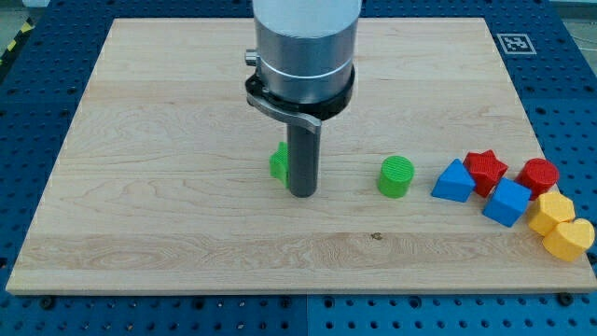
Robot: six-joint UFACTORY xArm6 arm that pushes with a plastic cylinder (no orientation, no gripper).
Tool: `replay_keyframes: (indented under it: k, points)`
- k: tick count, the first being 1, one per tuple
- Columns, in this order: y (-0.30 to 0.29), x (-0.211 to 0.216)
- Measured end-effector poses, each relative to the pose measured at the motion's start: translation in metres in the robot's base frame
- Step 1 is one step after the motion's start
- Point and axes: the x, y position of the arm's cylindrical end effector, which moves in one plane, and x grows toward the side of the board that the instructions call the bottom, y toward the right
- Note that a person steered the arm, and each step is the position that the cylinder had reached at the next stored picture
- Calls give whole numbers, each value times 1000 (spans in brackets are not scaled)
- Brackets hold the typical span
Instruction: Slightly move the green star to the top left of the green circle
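- My tip [302, 193] rests on the wooden bench [140, 187], a little to the view's left of its middle.
- The arm carries no hand: only the straight dark rod under a grey cylinder, so nothing is held.
- The green star [279, 163] sits just at the view's left of my tip, apparently touching the rod; the rod hides its right part.
- The green circle [395, 176] stands upright to the view's right of my tip, apart from it and at about the same height in the view as the star.
- Further to the view's right lies a cluster: a blue triangle [453, 182], a red star [485, 170], a blue cube [506, 202] and a red cylinder [538, 175].
- Two yellow blocks, one [552, 211] above the other [569, 240], sit near the bench's right edge; their shapes are unclear.
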Motion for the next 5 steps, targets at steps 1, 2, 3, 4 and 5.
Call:
replay_keyframes:
  k: [1,2,3,4,5]
  points:
    - [6,6]
    - [31,31]
    - [32,32]
    - [32,32]
    - [33,32]
